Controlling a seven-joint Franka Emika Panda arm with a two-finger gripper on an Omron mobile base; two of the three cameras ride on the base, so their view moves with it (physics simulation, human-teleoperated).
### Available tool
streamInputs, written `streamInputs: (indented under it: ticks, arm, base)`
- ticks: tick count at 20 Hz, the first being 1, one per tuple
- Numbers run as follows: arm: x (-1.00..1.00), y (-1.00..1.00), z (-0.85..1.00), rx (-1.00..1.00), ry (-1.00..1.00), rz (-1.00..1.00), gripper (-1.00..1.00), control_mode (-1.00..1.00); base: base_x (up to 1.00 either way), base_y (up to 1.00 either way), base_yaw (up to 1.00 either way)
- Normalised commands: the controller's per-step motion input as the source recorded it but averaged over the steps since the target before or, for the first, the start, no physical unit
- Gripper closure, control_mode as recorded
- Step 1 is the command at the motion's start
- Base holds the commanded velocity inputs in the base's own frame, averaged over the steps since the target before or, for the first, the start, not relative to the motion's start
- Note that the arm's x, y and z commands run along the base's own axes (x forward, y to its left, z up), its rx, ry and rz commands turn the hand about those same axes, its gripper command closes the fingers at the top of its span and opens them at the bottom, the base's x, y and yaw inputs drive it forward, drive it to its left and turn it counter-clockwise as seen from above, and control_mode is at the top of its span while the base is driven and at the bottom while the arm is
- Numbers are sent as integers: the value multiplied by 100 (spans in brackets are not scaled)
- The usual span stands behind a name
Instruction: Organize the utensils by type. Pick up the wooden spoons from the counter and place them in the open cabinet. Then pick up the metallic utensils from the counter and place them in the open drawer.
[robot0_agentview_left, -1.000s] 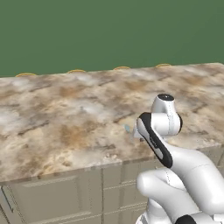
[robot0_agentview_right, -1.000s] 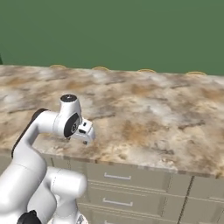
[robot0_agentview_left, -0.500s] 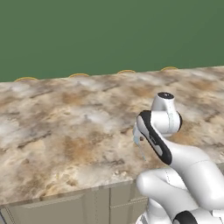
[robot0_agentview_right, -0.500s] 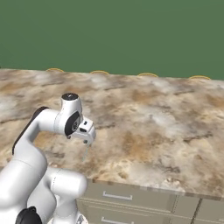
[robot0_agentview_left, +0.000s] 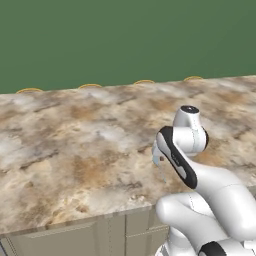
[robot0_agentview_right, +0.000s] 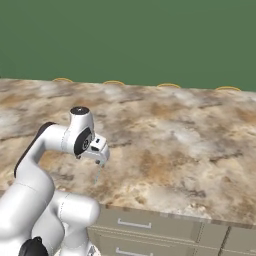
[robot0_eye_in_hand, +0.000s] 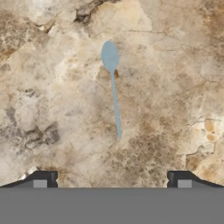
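A small pale blue spoon lies flat on the beige-brown marbled stone desk (robot0_eye_in_hand: 175, 65). The robot's two-finger tool (robot0_eye_in_hand: 112, 179) hovers above, jaws wide apart. Best centre over the thin handle, then descend straight.

- The left base view looks forward and down from behind the arm's left side, across the counter (robot0_agentview_left: 75, 150) to a green wall (robot0_agentview_left: 125, 40).
- The right base view faces the same counter (robot0_agentview_right: 190, 145) and wall from the arm's right.
- The hand view looks straight down, close above the counter (robot0_eye_in_hand: 175, 87), with a pale blue spoon (robot0_eye_in_hand: 113, 87) centred.
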Motion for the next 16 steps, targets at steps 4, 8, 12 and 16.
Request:
streamInputs:
  ticks: [4, 8, 12, 16]
  arm:
    - [0, 0, 0, 0, 0, 0, -100, 100]
    - [0, 0, 0, 0, 0, 0, -100, 100]
    - [52, -8, -9, 0, 5, 6, -100, -100]
    - [61, -15, -18, 0, 2, 11, -100, -100]
  base:
    - [0, 0, 0]
    - [16, 0, 1]
    - [0, 0, 0]
    - [0, 0, 0]
